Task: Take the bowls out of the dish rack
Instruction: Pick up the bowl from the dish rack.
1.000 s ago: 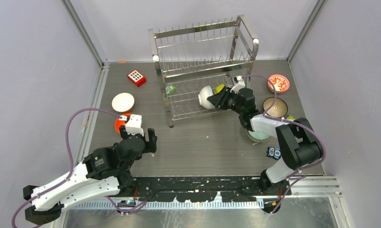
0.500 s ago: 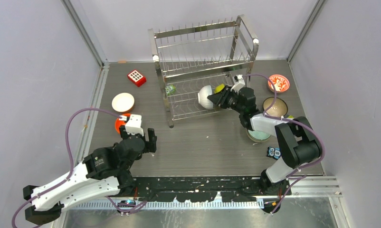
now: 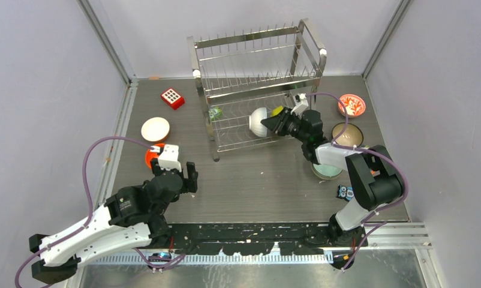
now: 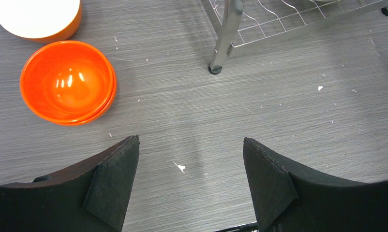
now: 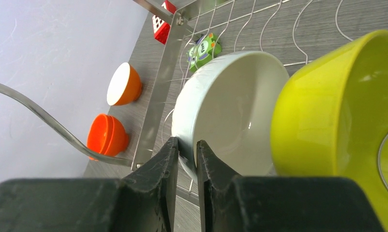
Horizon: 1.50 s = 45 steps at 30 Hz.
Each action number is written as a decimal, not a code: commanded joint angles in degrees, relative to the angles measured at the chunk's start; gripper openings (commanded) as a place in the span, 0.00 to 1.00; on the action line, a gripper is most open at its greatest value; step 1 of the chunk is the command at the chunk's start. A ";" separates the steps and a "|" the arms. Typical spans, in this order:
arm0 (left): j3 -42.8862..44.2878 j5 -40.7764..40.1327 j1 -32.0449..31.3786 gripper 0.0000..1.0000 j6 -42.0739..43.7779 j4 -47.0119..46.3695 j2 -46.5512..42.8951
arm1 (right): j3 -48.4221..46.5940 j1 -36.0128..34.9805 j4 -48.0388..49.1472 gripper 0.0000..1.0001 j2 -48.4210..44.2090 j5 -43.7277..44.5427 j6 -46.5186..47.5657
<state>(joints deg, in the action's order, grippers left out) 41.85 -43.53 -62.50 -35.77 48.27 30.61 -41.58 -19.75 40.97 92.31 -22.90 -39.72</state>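
Right gripper is clenched on a glossy white round bowl — the rim is pinched between the two black fingers, as seen from the wrist cam. That bowl is stood on its edge on the lower tier of the shiny two-tier steel wire dish rack, which is placed at the middle of the far edge of the grey wood-grain table. A lime-yellow plastic bowl is also stood on edge on the lower tier, just beside the white bowl on the side twd. the right edge; whether the two touch cannot be told. A small green toy piece with a cartoon face is seen near the lower tier's left end.

Left gripper is released, jaws wide apart, and is hung over bare table near the left edge w/ nothing between the fingers. Just beyond it a stack of glossy orange bowls is set on the table, and next to that an orange bowl with a white inside.

Near the far right corner a red-and-white patterned bowl is set — a dark brown bowl and a pale teal bowl are lined up nearer along the right edge. A red square block with white dots is laid left of the rack.
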 commanded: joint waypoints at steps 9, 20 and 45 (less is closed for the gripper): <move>0.08 -1.91 -0.16 0.79 -0.53 -0.99 -0.41 | 1.47 -0.63 11.28 0.01 -1.20 -3.56 -4.50; 0.17 -1.88 -0.16 0.79 -0.69 -0.82 -0.71 | 1.70 -0.60 16.65 0.01 -1.65 -3.52 -8.74; 0.08 -1.64 -0.13 0.79 -0.88 -0.90 -1.59 | 1.65 -0.71 32.90 0.01 3.10 -2.64 -24.76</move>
<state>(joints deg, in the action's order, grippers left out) 41.85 -43.53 -62.50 -35.94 48.29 29.58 -39.20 -20.40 61.01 95.24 -25.82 -58.89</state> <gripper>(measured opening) 0.795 0.047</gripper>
